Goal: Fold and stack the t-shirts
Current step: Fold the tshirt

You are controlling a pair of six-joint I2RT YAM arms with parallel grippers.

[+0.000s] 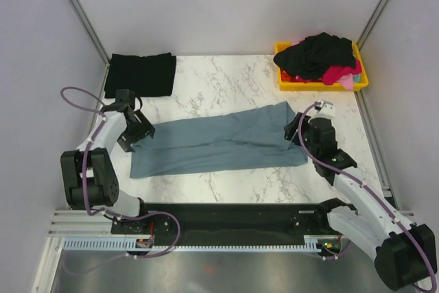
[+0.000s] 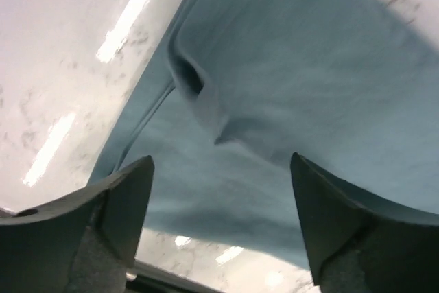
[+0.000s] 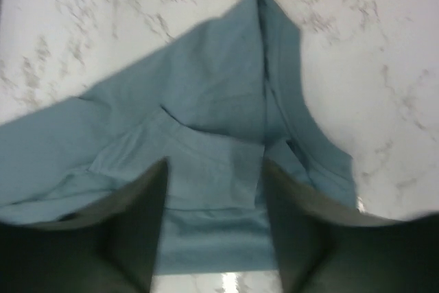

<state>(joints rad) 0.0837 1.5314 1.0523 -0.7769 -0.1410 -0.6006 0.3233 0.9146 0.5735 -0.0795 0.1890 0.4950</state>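
Done: you have one black shirt (image 1: 140, 75) folded flat at the far left corner of the table (image 1: 219, 90). Judge it the base of the stack.
In hand: the blue shirt (image 1: 219, 143) lies across the middle of the table, folded lengthwise into a long band that runs from your left arm to your right.
Left gripper (image 1: 137, 130): it sits low over the band's left end with its fingers spread. The wrist view shows a puckered ridge of cloth beneath them and nothing pinched between them.
Right gripper (image 1: 300, 135): it sits over the band's right end, where the hem and a folded-in layer show under it. Its fingers stand apart too, gripping nothing.
Left on this shirt: by the look of it, you need the crosswise folds that bring the band down to the black one's size, then a lift onto that shirt.
Bin (image 1: 322, 86): at the far right corner it holds a loose heap, black cloth (image 1: 319, 53) over pink-red (image 1: 336, 73). You cannot tell how many shirts are in it.
Progress: you are likely under halfway, with one shirt stacked, one half-folded and the heap untouched.
Watch: the band's edges are not square, so line them up before the next fold.
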